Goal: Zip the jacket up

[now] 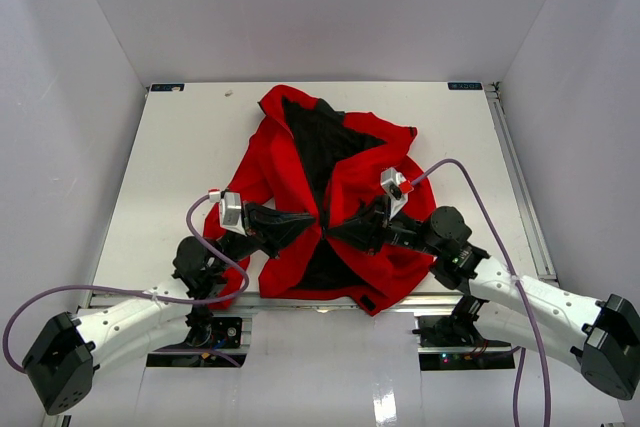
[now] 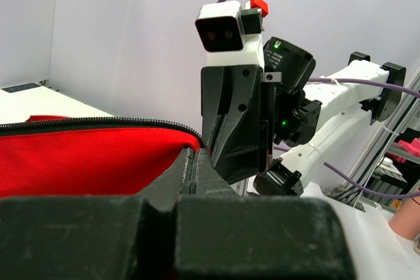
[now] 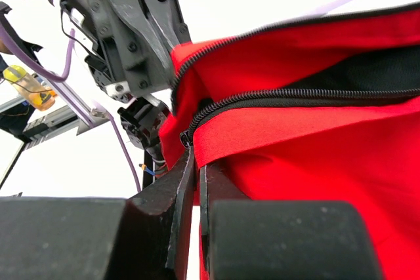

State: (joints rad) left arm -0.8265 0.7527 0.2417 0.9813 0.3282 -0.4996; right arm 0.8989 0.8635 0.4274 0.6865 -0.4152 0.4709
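Red jacket [image 1: 268,169] lies unzipped mid-worktop [image 1: 180,147], hem at the near edge. Left gripper [image 1: 308,225] is clamped on one zipper edge. Right gripper [image 1: 337,232] pinches the other, tips nearly touching.

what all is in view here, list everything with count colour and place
jacket: 1, bright red with black lining, lying open mid-table
zipper: 1, dark, along the jacket's front edges, not joined
table: 1, white, under the jacket
walls: 3, pale grey, left, back and right of the table
cables: 2, purple, one off each wrist
wrist cameras: 2, white, one on each wrist
left arm: 1, white and black, near left
right arm: 1, white and black, near right
left pincer: 1, black, shut on the jacket's front edge
right pincer: 1, black, shut on the other front edge, facing the left pincer
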